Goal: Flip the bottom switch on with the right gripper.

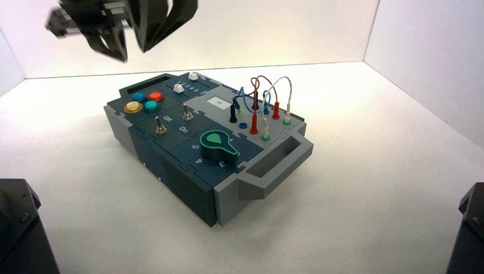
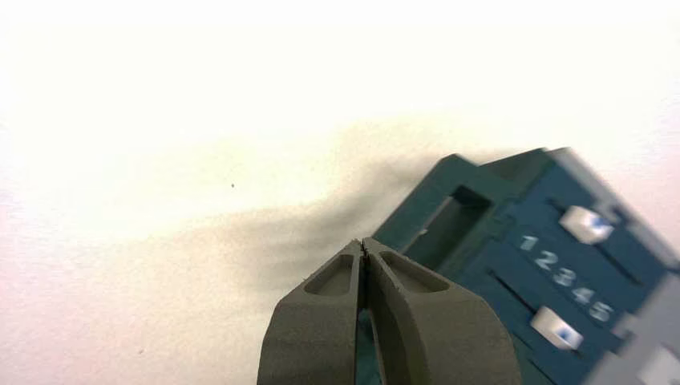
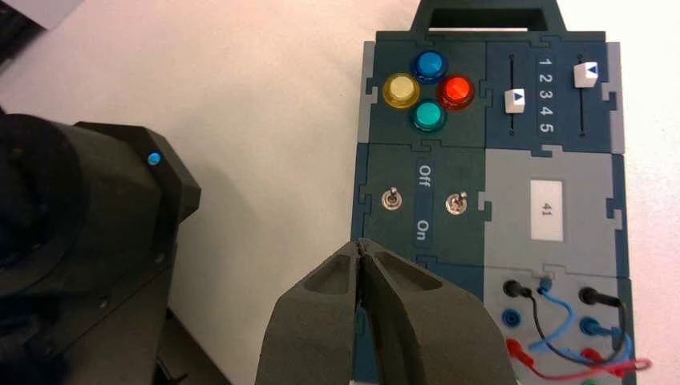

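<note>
The bottom switch is a small silver toggle on the dark box, beside the box's outer rim, and also shows in the high view. Its twin stands nearer the grey panel, with "Off" and "On" lettered between them. My right gripper is shut on nothing. It hangs well above the box, apart from both toggles, and shows at the top left of the high view. The left gripper is shut and empty, raised beside it past the box's slider end.
A cluster of coloured buttons and two white slider knobs lie beyond the toggles. A green knob, plugged wires and a grey handle take up the rest of the box. White walls enclose the table.
</note>
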